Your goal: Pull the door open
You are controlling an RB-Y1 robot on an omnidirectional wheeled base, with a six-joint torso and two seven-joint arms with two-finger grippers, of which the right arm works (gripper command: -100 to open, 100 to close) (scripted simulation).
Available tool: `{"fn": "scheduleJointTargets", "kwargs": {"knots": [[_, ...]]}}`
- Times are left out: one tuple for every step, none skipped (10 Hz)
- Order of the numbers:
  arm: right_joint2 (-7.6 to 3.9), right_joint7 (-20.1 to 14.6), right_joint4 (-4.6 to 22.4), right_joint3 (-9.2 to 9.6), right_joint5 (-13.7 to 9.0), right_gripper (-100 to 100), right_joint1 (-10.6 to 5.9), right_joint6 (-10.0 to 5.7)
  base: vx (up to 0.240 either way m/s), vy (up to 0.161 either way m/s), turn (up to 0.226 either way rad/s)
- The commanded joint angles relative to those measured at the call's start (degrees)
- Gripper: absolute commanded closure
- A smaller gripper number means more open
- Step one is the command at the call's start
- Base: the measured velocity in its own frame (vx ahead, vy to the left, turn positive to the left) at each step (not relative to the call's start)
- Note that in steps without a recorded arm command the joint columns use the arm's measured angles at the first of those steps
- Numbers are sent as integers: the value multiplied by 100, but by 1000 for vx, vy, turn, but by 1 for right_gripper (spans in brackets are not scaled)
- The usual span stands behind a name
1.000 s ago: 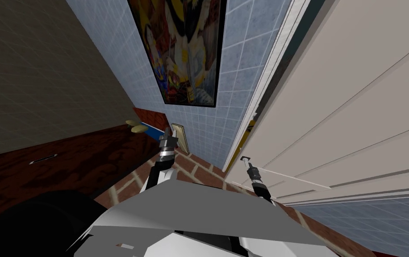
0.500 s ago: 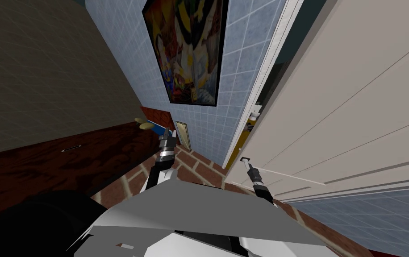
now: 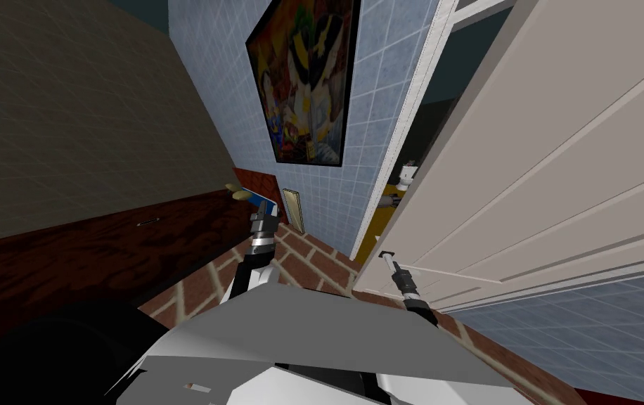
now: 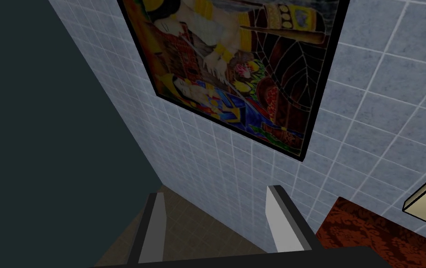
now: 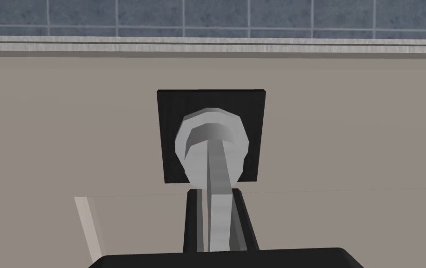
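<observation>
Matt beige door [image 3: 559,140], smooth grey handle [image 5: 212,139] on black plate [image 5: 168,130], brick floor [image 3: 306,264], blue tiled wall [image 3: 370,105].

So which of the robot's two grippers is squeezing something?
The right gripper: it is shut on the light grey lever door handle. The left gripper is open, gripping nothing.

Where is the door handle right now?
In the right wrist view the grey door handle sits on a black plate on the beige door, on my right side, clamped in my right tool.
</observation>
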Motion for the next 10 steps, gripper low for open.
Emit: {"fn": "scheduleJointTargets", "kwargs": {"knots": [[-55,-76,85,43,42,100,9,-159,-148,-54,57],[-99,-143,79,83,80,100,58,-233,-194,-75,93],[-64,-99,52,68,62,100,44,-154,-93,-34,31],[-120,-174,113,98,101,100,140,-343,-148,-57,227],[-120,-174,113,98,101,100,140,-343,-144,-71,111],[-120,-174,113,98,101,100,140,-343,-73,-25,-23],[-156,-209,143,106,116,100,187,-441,-94,-20,70],[-175,-227,160,111,125,100,213,-494,-105,-32,124],[-215,-267,195,121,143,100,267,-607,-139,-62,155],[-257,-308,231,131,161,100,323,-722,-164,-91,200]]}}
